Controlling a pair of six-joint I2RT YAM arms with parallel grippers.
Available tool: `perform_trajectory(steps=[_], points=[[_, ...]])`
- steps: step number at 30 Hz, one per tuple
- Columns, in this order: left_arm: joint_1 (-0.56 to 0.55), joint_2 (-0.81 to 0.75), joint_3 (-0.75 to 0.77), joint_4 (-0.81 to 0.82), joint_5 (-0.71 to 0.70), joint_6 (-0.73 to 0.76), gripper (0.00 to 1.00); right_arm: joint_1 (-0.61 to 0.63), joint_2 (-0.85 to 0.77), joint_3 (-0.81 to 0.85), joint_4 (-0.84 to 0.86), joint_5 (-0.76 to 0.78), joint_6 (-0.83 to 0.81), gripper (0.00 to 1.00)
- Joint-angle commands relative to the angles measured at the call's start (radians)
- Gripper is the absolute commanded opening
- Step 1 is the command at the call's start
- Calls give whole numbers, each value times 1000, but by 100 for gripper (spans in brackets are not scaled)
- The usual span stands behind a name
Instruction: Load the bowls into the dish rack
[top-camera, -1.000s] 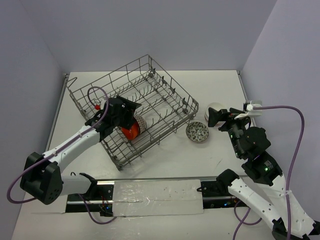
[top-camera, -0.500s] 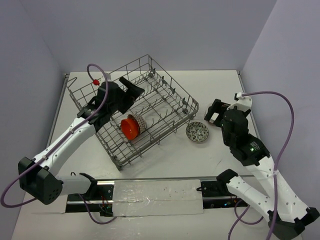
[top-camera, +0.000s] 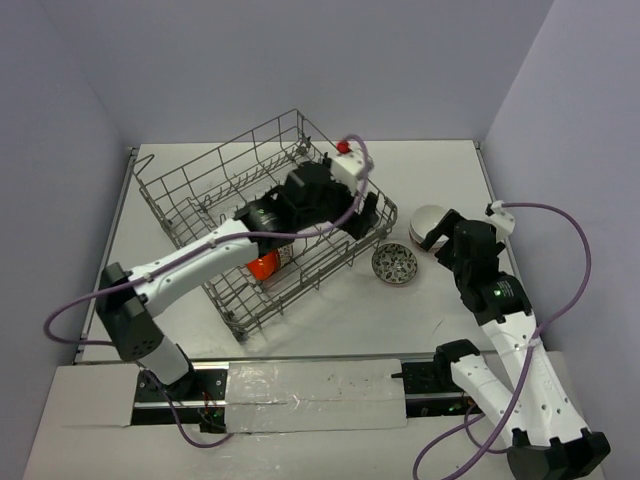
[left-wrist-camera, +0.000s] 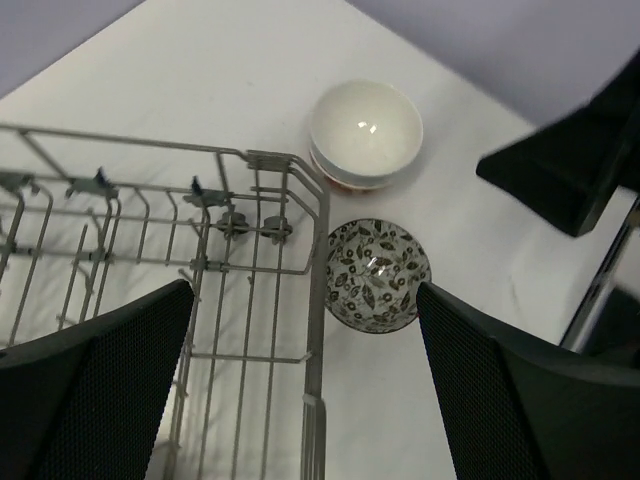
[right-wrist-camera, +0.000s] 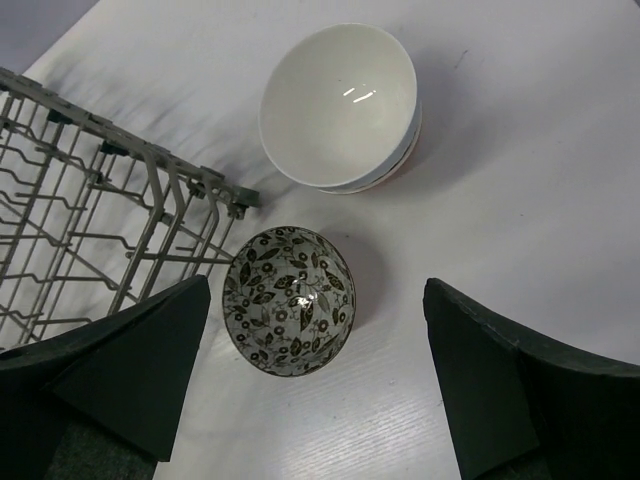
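1. White tabletop (top-camera: 440, 170), matte and smooth, with pale lavender walls (top-camera: 300, 60) on three sides.
2. Dish rack (top-camera: 218, 150): grey metal wire, square, open-topped, rows of upright tines inside. It sits left of centre, turned diamond-wise to the table edges. One corner points right, towards the two loose bowls.
3. Orange-red bowl (top-camera: 262, 266): the only thing in the rack. It is tipped on edge among the tines in the near half, mouth facing near-left, so its axis lies roughly level. The left arm (top-camera: 200, 262) partly hides it.
4. Patterned bowl (right-wrist-camera: 289, 299): on the table, upright, mouth up, just beside the rack's right corner. Whether it touches the wire, cannot tell. The interior is glossy, with fine dark leaf shapes on white.
5. White bowl (right-wrist-camera: 340, 105): upright, mouth up, on the far side of the patterned bowl, close to it but apart. Shiny plain white inside, with a band of red showing low on the outer wall.
6. Left gripper (left-wrist-camera: 302, 300): reached across the rack to its right corner, jaws spread wide, nothing between them. Fingers (left-wrist-camera: 110, 380) are dark and mesh-textured.
7. Right gripper (right-wrist-camera: 317, 290): above the two loose bowls, jaws spread wide, holding nothing. The patterned bowl lies below the gap.
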Motion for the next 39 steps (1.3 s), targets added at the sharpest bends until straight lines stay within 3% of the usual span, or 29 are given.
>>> perform_trajectory(steps=[1,11,20,28,39], points=[[-54,66,78,23,48,308,99,-11,20,-3,-16,-27,38,94],[-55,-47,-70,143,94,273,99,-42,141,-198,134,-147,106,77],[-55,-183,-257,178,60,258,99,-65,255,-262,305,-173,92,64],[-55,-219,-322,157,88,279,99,-67,370,-276,400,-208,72,50],[-58,-199,-316,132,166,322,99,-67,424,-272,432,-205,40,44]])
